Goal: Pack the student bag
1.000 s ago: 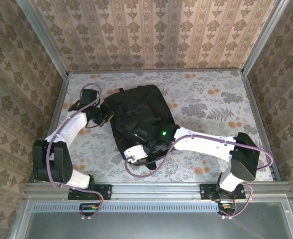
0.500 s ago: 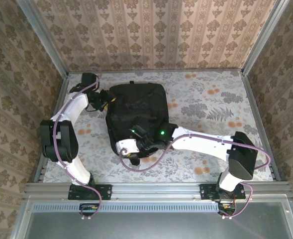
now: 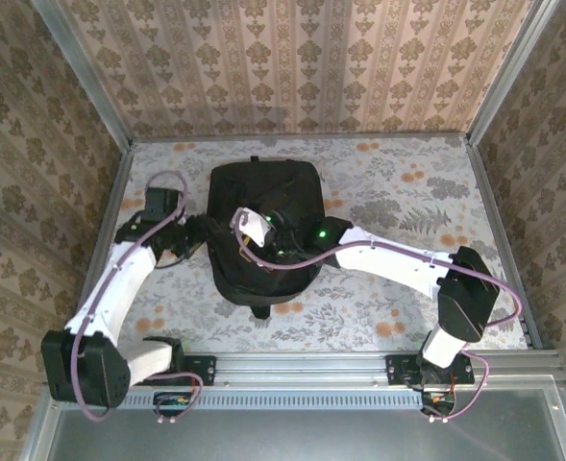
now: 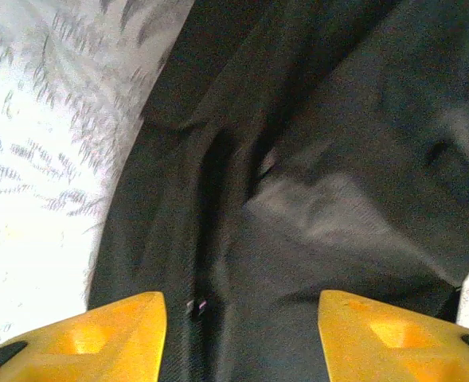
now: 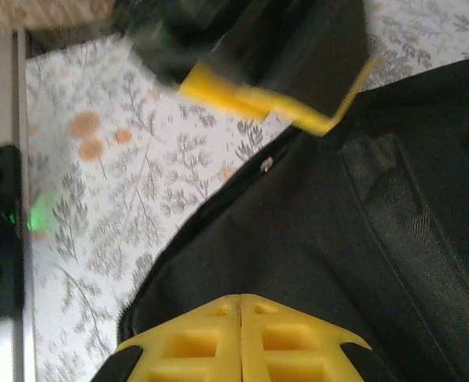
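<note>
The student bag [image 3: 283, 187], a large black fabric backpack, lies flat in the middle of the floral table. My left gripper [image 3: 201, 233] is at the bag's left edge. In the left wrist view it [image 4: 242, 334] stands open, its yellow fingertips [image 4: 115, 334] straddling folded bag fabric [image 4: 338, 159] and a small zip pull [image 4: 196, 305] without pinching them. My right gripper [image 3: 233, 240] reaches across the bag from the right. Its yellow jaws [image 5: 240, 318] are pressed together with nothing between them, just above the bag's cloth [image 5: 298, 239], facing the left gripper's fingers [image 5: 250, 99].
The floral table cover [image 3: 407, 202] has free room to the right of the bag and in front of it. Metal rails [image 3: 302, 363] edge the table, and patterned walls close in the back and sides.
The left gripper has opened and come back from the far left corner to the bag's left edge. The right arm has swung from the bag's near edge to its middle. The bag lies straighter.
</note>
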